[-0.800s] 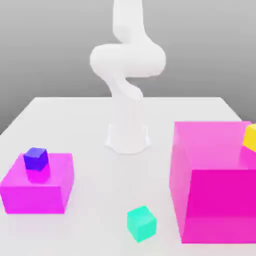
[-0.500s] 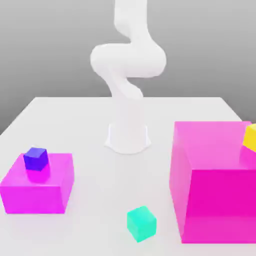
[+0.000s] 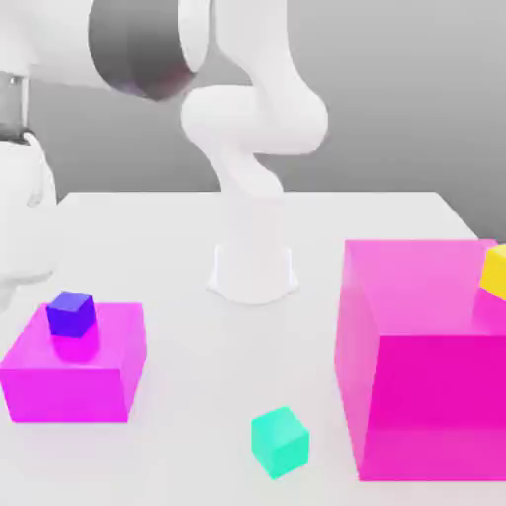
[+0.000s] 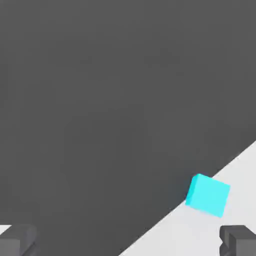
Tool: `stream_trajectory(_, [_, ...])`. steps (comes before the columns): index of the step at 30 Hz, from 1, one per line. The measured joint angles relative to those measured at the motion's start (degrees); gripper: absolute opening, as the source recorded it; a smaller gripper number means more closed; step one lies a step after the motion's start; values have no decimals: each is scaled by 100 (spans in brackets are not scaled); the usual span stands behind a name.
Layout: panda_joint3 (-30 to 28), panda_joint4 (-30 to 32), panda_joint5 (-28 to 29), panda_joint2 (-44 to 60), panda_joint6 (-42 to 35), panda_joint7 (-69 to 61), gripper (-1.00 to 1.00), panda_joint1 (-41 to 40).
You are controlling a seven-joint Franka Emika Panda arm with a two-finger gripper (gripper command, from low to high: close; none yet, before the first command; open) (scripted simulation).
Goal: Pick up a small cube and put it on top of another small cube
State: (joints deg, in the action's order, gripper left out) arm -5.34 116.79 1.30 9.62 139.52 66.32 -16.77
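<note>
A tiny deep blue-violet small cube sits on top of the low magenta block at the exterior view's left. A teal cube lies on the white table near the front; the hand view finds a different, light cyan cube close to the table's edge. A yellow cube rests on the big magenta block at the exterior view's right. My gripper is open, its dark fingertips far apart with nothing between them. The light cyan cube lies beyond the fingertips, untouched.
The arm's white base stands mid-table behind the blocks. A large white and grey arm link reaches over the exterior view's upper left, above the low magenta block. The white table shows bare surface between the two magenta blocks.
The arm has swung into the exterior view's upper left, where only the grey backdrop showed before. None of the cubes or blocks has moved.
</note>
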Motion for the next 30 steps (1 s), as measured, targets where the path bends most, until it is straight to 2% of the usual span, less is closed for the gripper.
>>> stream_trajectory(10, [-169, -564, -680, 2082, 285, 293, 0, -626])
stream_trajectory(13, [-104, -724, -808, 2705, 648, 271, 0, -738])
stream_trajectory(14, [-78, -775, -837, 2912, 797, 257, -100, -761])
stream_trajectory(21, [-75, -789, -864, 2964, 834, 240, -100, -767])
stream_trajectory(25, [-126, -613, -764, 2277, 328, 282, -100, -643])
stream_trajectory(30, [408, -277, -554, 1305, -239, 108, -100, 17])
